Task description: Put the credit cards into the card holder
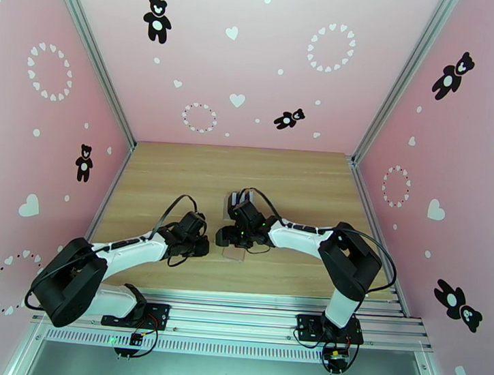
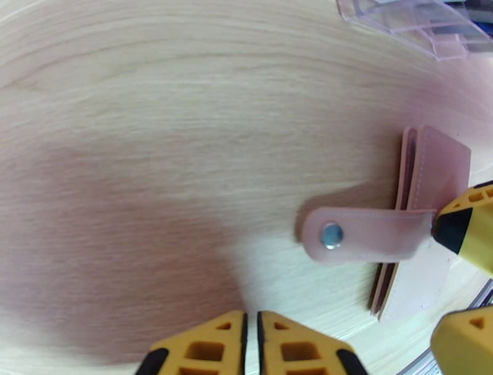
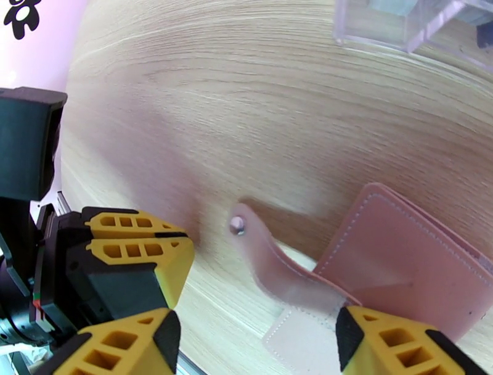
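Card holder (image 3: 400, 259) is laid closed under the spread right gripper (image 3: 256, 327), its tab (image 2: 363, 234) pointed toward the pressed-together left gripper (image 2: 251, 339).

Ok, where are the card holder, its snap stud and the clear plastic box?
card holder (image 3: 413, 265), right wrist view, middle of its pink cover.
snap stud (image 2: 332, 235), left wrist view, metal button at the tab's end.
clear plastic box (image 2: 400, 18), left wrist view, its near wall.

White arm links (image 1: 133, 249), black joints (image 1: 68, 287), looping black cables (image 1: 170, 209) — claw fingers (image 2: 289, 348) yellow, honeycombed, black-tipped.
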Robot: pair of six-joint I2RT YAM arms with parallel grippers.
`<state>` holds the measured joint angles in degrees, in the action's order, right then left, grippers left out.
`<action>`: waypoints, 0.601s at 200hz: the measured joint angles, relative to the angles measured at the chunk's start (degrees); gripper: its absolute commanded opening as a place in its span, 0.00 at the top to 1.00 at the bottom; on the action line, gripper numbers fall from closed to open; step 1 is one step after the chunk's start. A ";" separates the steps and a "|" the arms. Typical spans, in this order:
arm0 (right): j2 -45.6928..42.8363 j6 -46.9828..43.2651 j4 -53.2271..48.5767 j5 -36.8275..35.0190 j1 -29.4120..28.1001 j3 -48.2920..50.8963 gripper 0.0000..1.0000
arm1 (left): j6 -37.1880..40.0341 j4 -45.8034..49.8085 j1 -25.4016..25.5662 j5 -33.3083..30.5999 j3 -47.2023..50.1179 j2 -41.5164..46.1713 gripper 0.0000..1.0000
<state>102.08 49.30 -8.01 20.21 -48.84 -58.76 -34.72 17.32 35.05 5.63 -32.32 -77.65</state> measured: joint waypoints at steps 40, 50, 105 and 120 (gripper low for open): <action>-0.02 -0.20 -0.37 0.66 -0.22 -0.83 0.26 | 0.17 0.35 -0.09 -0.15 0.02 1.16 0.84; -0.15 -0.28 -0.55 0.66 -0.22 -1.09 0.26 | 0.17 0.50 -0.11 -0.15 0.02 1.36 0.83; -5.22 -1.73 -4.46 -1.70 0.07 -1.73 0.34 | 1.03 1.62 -0.11 0.11 -0.31 2.67 0.82; -7.23 -1.88 -5.20 -2.32 0.52 -1.62 0.37 | 1.16 1.60 -0.11 0.61 -0.81 3.26 0.82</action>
<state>94.85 47.42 -13.21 17.89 -48.31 -60.38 -33.56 18.92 34.94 6.24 -33.12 -74.39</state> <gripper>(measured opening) 0.647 0.176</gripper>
